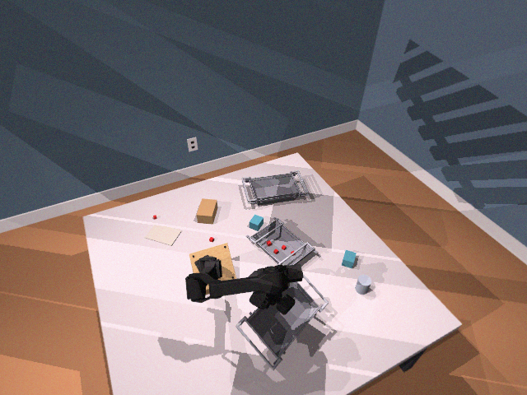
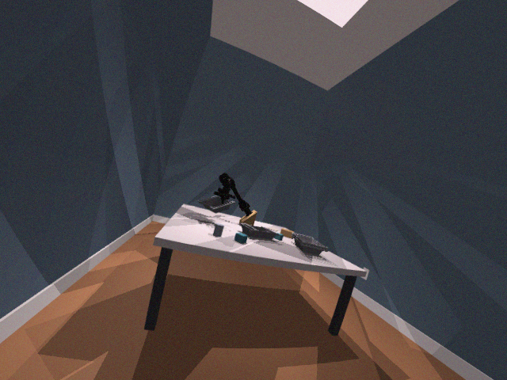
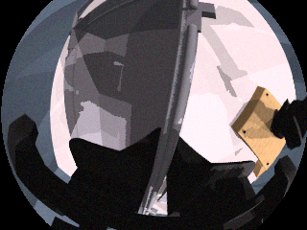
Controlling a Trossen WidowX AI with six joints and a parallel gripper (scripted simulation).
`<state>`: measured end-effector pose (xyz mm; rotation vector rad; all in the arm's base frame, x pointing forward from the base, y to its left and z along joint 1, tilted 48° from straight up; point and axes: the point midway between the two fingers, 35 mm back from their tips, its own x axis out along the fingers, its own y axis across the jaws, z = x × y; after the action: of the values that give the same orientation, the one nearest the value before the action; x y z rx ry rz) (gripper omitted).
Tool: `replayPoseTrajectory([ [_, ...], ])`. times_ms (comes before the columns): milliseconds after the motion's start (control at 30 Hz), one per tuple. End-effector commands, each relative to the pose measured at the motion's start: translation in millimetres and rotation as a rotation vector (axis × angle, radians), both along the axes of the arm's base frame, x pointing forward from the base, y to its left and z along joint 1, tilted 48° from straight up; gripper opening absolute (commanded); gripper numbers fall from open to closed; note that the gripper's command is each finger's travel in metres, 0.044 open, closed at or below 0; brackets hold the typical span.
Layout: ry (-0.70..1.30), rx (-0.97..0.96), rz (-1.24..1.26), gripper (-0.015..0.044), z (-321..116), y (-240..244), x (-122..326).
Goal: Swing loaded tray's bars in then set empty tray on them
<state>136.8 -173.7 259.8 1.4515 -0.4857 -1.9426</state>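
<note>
The loaded tray (image 1: 286,239) (image 2: 260,232) stands on the table with several small red blocks inside. One wire bar (image 1: 268,233) and the other bar (image 1: 300,248) both lie inward across its top, near its two ends. My gripper (image 1: 272,302) (image 2: 223,199) (image 3: 164,132) is shut on one long side rim of the empty tray (image 1: 304,308) (image 2: 212,203) (image 3: 144,72). That tray hangs above the table, beside the loaded one, its wire bars swung out over its ends; the exterior view shows it slightly tilted. The fingertips are partly hidden.
Another grey tray (image 1: 274,188) (image 2: 309,244) stands at the back. A teal block (image 1: 256,222) is beside the loaded tray; another teal block (image 1: 348,258) and a grey cylinder (image 1: 362,284) are right. A tan block (image 1: 207,210), a cream sheet (image 1: 163,234) and two loose red blocks lie left.
</note>
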Motion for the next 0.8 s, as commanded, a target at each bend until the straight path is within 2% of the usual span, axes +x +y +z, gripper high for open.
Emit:
replayPoseTrajectory([
  [0, 0.033, 0.013, 0.067, 0.0000, -0.7, 2.8, 17.6],
  [767, 0.292, 0.110, 0.349, 0.0000, -38.6, 29.2, 95.4],
])
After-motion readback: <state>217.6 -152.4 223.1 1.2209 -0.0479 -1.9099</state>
